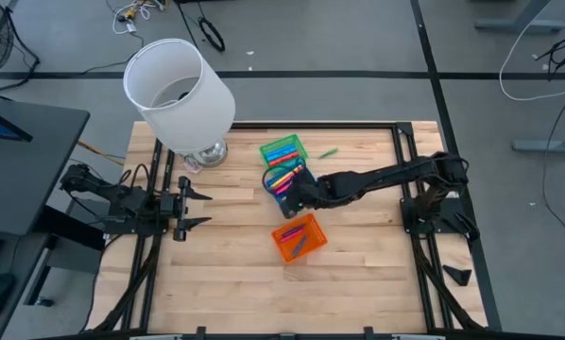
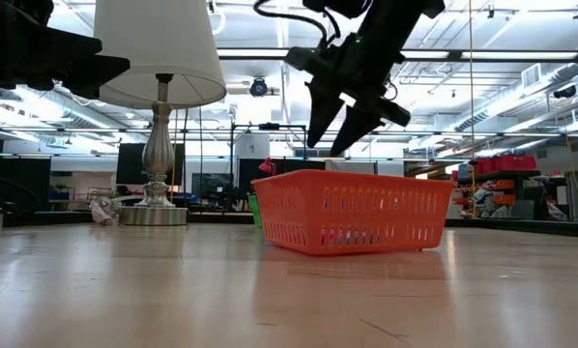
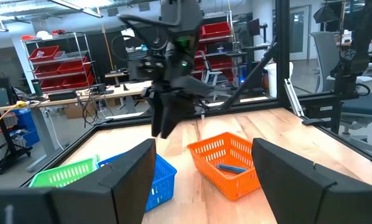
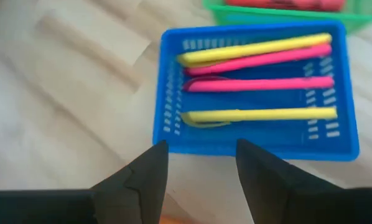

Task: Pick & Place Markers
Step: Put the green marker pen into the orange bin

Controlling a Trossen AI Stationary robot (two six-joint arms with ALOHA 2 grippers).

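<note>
My right gripper (image 4: 201, 146) hangs open and empty above the near edge of the blue tray (image 4: 254, 146); the low view shows it (image 2: 326, 147) well above the table. Two yellow markers (image 4: 254, 115) and two pink ones (image 4: 260, 83) lie flat in the blue tray. More markers lie in the green tray (image 1: 282, 151) and in the orange tray (image 1: 299, 236), one of them blue (image 3: 232, 167). A green marker (image 1: 328, 151) lies alone on the table right of the green tray. My left gripper (image 1: 207, 208) waits open at the table's left side.
A table lamp (image 1: 179, 90) with a white shade stands at the far left, its base (image 2: 154, 215) on the wood. The three trays sit in a row from far to near at mid table. Bare wood shows between the left gripper and the trays.
</note>
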